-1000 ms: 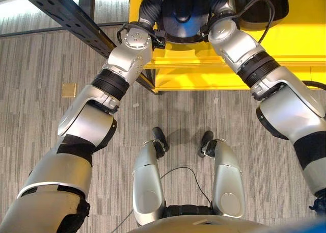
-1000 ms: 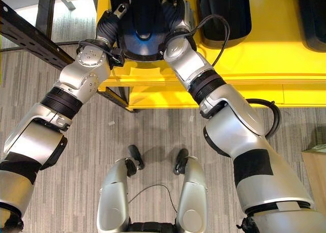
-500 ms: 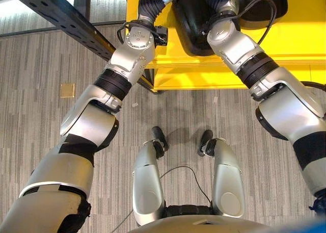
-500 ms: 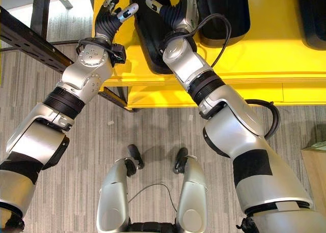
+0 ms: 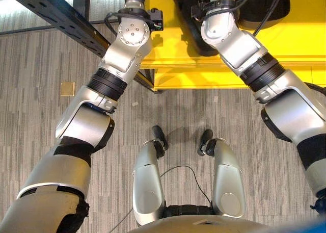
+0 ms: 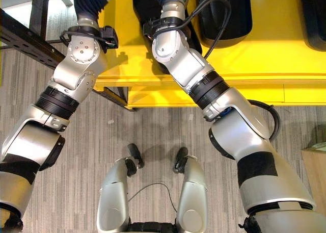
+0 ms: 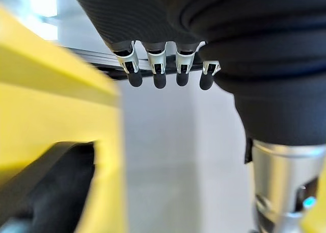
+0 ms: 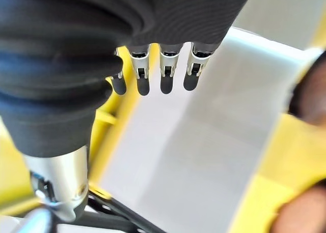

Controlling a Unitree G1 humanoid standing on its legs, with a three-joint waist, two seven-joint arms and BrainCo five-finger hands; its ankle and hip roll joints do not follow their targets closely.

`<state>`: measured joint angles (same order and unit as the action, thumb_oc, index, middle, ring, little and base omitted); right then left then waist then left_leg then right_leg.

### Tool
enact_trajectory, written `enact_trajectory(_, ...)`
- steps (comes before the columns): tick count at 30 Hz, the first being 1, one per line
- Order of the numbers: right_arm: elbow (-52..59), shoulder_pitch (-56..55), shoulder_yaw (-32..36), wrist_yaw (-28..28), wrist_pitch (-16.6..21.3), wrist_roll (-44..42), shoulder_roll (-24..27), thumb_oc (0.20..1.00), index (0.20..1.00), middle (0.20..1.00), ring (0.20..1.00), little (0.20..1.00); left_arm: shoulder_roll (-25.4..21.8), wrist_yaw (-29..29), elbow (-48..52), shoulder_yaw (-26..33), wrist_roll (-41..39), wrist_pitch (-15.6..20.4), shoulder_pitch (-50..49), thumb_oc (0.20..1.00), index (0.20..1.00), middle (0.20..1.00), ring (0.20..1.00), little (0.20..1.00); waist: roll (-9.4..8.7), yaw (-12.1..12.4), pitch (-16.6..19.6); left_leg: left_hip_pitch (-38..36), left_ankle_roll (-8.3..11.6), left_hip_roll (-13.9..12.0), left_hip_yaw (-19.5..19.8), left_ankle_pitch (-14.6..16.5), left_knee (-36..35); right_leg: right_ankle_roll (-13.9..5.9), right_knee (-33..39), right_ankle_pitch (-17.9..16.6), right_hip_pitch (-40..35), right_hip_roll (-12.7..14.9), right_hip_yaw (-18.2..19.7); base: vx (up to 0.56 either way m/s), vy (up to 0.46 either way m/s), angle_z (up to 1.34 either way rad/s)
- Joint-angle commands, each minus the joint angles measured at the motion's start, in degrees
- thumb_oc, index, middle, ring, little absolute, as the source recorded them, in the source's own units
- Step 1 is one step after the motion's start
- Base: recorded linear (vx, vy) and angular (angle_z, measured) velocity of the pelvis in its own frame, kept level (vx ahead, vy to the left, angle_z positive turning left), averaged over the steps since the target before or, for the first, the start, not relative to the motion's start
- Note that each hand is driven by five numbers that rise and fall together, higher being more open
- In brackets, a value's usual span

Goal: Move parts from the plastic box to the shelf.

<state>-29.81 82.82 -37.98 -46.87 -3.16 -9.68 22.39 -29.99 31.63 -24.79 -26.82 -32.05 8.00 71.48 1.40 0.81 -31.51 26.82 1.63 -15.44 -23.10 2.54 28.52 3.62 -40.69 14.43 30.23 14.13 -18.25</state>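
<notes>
Arms reach up over the yellow shelf [image 5: 300,34] in the left eye view, a black part [image 5: 191,24] lying on it between them. Right eye view: the same part [image 6: 145,8] sits just beside the right forearm, another black part [image 6: 226,14] farther along the shelf. Left wrist view: left hand [image 7: 158,65] hangs with fingers straight, holding nothing. Right wrist view: right hand [image 8: 163,65] likewise spread and empty. I'd judge the part is placed; next, back to the plastic box.
</notes>
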Motion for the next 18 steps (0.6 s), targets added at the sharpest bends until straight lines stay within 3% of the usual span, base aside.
enact_trajectory(1, 10.66, -5.64, 4.35, 4.05, 3.25, 8.58, 1.97, 1.000, 1.000, 1.000, 1.000, 1.000, -2.02, -1.44, 11.76, 5.31, 5.51, 4.49, -4.22, 1.000, 1.000, 1.000, 1.000, 1.000, 0.94, 1.07, 3.02, -3.96, 4.42, -0.23, 2.55, -0.40, -4.43, -6.37, 5.48, -3.27, -2.28, -0.43, 0.21, 0.00, 0.000, 0.00)
enact_trajectory(5, 27.52, -21.35, 8.83, 12.04, 3.95, 16.11, 6.92, 1.000, 1.000, 1.000, 1.000, 1.000, -2.53, -6.28, 26.73, 12.19, 7.94, 6.10, -21.23, 1.000, 1.000, 1.000, 1.000, 1.000, 0.30, 0.60, 3.28, -5.39, 4.09, 0.27, 3.03, -0.07, -5.57, -6.99, 6.25, -2.71, -3.54, -0.47, 0.56, -0.01, 0.019, -0.01)
enact_trajectory(6, 34.29, -29.43, 11.04, 17.96, 4.54, 19.45, 10.04, 1.000, 1.000, 1.000, 1.000, 1.000, -2.34, -9.30, 32.95, 14.17, 7.05, 7.45, -29.41, 1.000, 1.000, 1.000, 1.000, 1.000, 0.22, 0.08, 3.57, -5.76, 3.23, 0.08, 2.44, -1.01, -6.45, -6.61, 7.06, -3.66, -3.85, -0.70, 0.20, 0.01, 0.046, -0.01)
enact_trajectory(9, 40.12, -35.64, 12.77, 21.97, 4.33, 21.30, 12.29, 1.000, 1.000, 1.000, 1.000, 1.000, -1.77, -12.26, 36.80, 15.58, 6.79, 7.43, -35.09, 1.000, 1.000, 1.000, 1.000, 1.000, -0.07, -0.39, 3.97, -6.70, 3.79, 0.25, 3.10, 0.04, -6.77, -7.53, 7.62, -2.99, -4.77, -0.89, 0.87, -0.01, 0.012, 0.00)
enact_trajectory(10, 44.45, -42.05, 15.26, 25.43, 5.86, 23.22, 15.73, 1.000, 1.000, 1.000, 1.000, 1.000, -1.85, -15.16, 40.84, 16.75, 4.85, 8.55, -41.60, 1.000, 1.000, 1.000, 1.000, 1.000, -0.52, -0.81, 3.83, -7.01, 3.29, -0.33, 2.05, -0.97, -7.40, -7.31, 8.97, -4.26, -5.28, -0.89, 0.06, 0.07, -0.001, -0.11)
enact_trajectory(11, 46.46, -45.90, 16.71, 27.81, 6.51, 23.49, 17.53, 1.000, 1.000, 1.000, 1.000, 1.000, -1.42, -18.13, 42.47, 17.29, 4.08, 9.43, -46.00, 1.000, 1.000, 1.000, 1.000, 1.000, -0.79, -1.02, 3.98, -7.87, 3.95, -0.30, 2.52, 0.03, -7.46, -8.16, 9.25, -3.61, -6.11, -0.99, 0.60, 0.00, -0.045, -0.21)
enact_trajectory(12, 47.68, -54.36, 22.02, 30.86, 12.25, 23.87, 23.40, 1.000, 1.000, 1.000, 1.000, 1.000, -2.02, -24.12, 45.64, 17.97, 1.73, 12.34, -54.73, 1.000, 1.000, 1.000, 1.000, 1.000, -1.70, -1.67, 3.76, -9.01, 4.06, -0.75, 1.92, -0.01, -8.08, -8.63, 9.81, -3.80, -7.22, -1.12, 0.08, 0.05, -0.046, -0.17)
enact_trajectory(16, 48.03, -60.40, 26.29, 31.76, 17.34, 26.75, 28.50, 1.000, 1.000, 1.000, 1.000, 1.000, -3.69, -26.99, 47.22, 17.94, 0.48, 14.69, -60.44, 1.000, 1.000, 1.000, 1.000, 1.000, -2.34, -1.61, 4.09, -10.00, 4.22, -1.04, 1.46, -0.18, -8.75, -8.83, 10.69, -4.13, -8.44, -1.53, -0.48, -0.01, -0.063, -0.05)
enact_trajectory(18, 48.59, -65.00, 29.54, 31.08, 19.52, 30.22, 33.73, 1.000, 1.000, 1.000, 1.000, 1.000, -5.58, -30.16, 47.50, 18.22, -0.99, 16.23, -64.54, 1.000, 1.000, 1.000, 1.000, 1.000, -3.05, -1.58, 4.03, -10.73, 4.35, -1.41, 0.91, -0.48, -9.01, -8.92, 11.37, -4.61, -9.44, -1.83, -0.98, 0.00, -0.105, -0.07)
